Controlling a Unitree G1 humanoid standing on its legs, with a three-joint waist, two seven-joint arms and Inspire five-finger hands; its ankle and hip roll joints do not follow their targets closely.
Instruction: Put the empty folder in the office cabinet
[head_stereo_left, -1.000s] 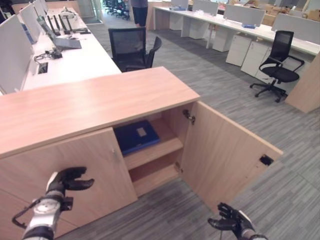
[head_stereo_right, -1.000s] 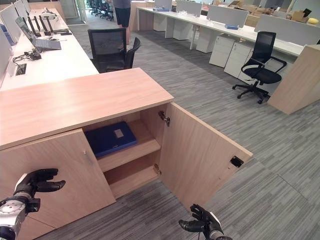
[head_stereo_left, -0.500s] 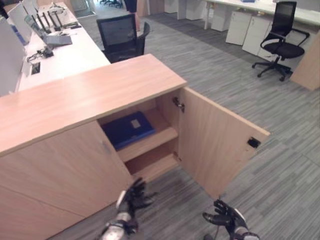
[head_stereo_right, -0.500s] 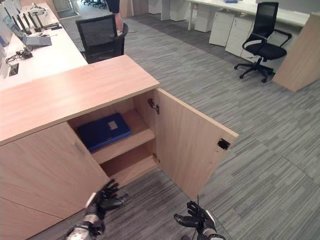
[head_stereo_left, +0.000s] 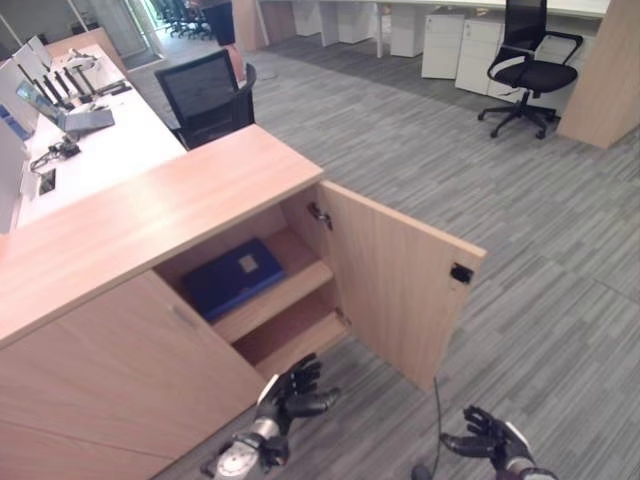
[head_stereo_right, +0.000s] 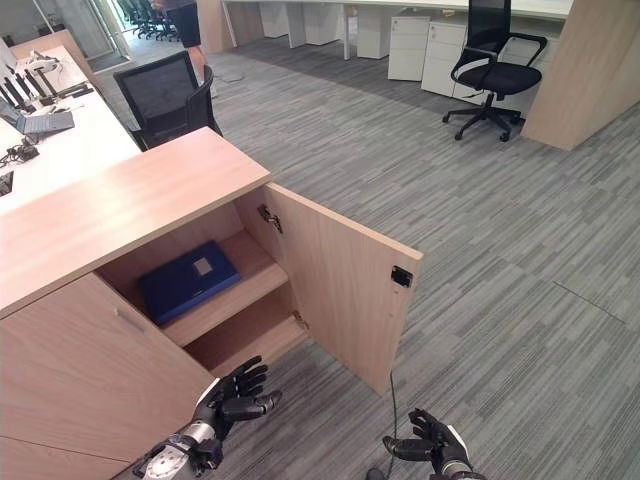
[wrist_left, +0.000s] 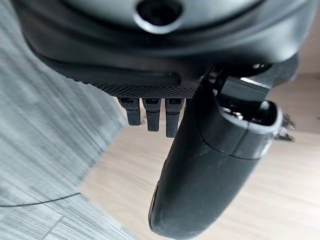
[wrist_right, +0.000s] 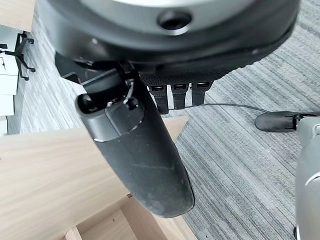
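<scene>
The blue folder (head_stereo_left: 232, 275) lies flat on the upper shelf inside the wooden office cabinet (head_stereo_left: 150, 215), whose right door (head_stereo_left: 400, 280) stands wide open. My left hand (head_stereo_left: 295, 392) hovers low over the carpet in front of the opening, below the folder, with fingers spread and nothing in it. My right hand (head_stereo_left: 490, 440) hangs low to the right of the open door, fingers relaxed and holding nothing. In the left wrist view the left hand (wrist_left: 210, 165) faces pale wood; in the right wrist view the right hand (wrist_right: 135, 150) shows carpet and wood beyond its thumb.
The cabinet's left door (head_stereo_left: 110, 380) is closed. A lower shelf (head_stereo_left: 290, 340) sits under the folder. A black office chair (head_stereo_left: 205, 95) stands behind the cabinet, another chair (head_stereo_left: 530, 70) at the far right. A white desk (head_stereo_left: 90, 150) with a laptop runs along the left. A person (head_stereo_left: 215, 15) stands far back.
The camera has shifted, so the whole scene sits differently. My left hand moved from beside the closed left door to before the open compartment. The folder has stayed on its shelf.
</scene>
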